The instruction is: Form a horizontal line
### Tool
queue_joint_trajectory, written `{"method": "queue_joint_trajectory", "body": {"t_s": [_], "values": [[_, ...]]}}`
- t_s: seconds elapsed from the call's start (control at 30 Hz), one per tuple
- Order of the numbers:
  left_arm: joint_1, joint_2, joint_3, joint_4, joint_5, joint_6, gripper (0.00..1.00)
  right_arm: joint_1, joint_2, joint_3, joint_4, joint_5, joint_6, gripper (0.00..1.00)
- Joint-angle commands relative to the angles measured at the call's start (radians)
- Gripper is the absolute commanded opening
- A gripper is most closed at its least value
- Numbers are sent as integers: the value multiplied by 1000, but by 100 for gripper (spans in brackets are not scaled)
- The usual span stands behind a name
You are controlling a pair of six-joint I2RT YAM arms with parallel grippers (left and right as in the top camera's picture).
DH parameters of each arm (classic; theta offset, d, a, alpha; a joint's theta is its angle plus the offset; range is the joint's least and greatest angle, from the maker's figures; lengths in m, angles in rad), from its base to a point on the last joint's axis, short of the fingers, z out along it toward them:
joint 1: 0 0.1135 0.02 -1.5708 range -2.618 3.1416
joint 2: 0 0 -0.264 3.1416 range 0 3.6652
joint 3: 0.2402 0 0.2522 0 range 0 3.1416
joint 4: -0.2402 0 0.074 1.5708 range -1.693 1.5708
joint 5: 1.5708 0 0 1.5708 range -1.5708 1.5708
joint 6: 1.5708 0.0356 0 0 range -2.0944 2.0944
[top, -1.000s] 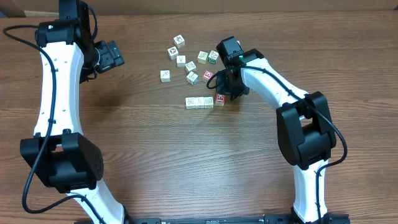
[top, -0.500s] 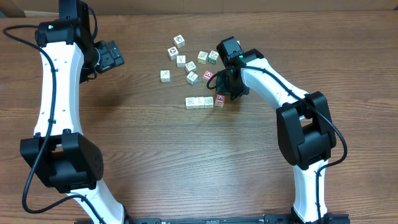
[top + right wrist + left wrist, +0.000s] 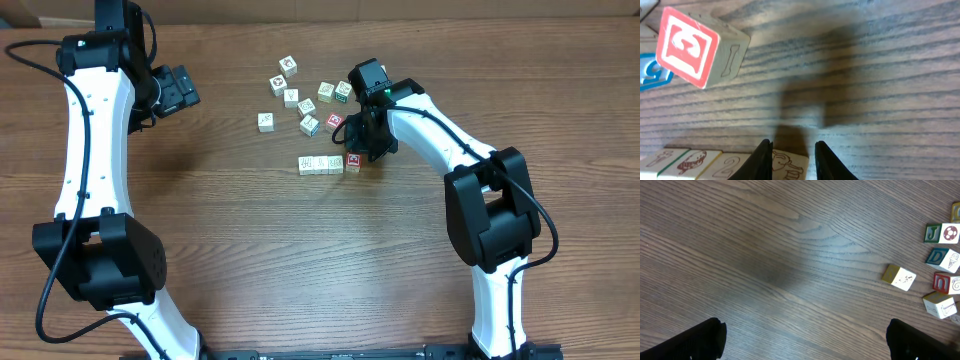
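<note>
Fingers behind end cube of horizontal line

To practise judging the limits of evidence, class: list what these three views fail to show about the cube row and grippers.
Overhead: pictures on the row are too small; the right gripper partly hides its right end.
Right wrist: the end cube is cut off by the bottom edge; whether the fingers touch it is unclear.
Left wrist: loose cubes cropped by the right edge.
</note>
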Motion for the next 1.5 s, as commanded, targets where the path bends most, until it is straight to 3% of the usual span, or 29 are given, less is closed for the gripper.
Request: {"method": "queue_joint_trajectory", "body": {"t_s": [0.0,0.37,0.47,0.77,1.13,1.47], "values": [[-13,-5,6,2,4,-7,99,-1,-35,-4,-8,-11,-5,25],[-13,-5,6,2,5,-7,100,-1,-35,-4,-8,-3,-5,25],[-13,-5,6,2,5,-7,100,-1,-35,-4,18,51,-5,29],[-13,-5,6,2,5,-7,100,-3,-36,-4,49,213,59,29],[-13,-5,6,2,4,-7,100,-3,-36,-4,-106,222,71,14],[-13,-5,6,2,5,-7,100,-2,-36,-4,-127,120,66,12]]}}
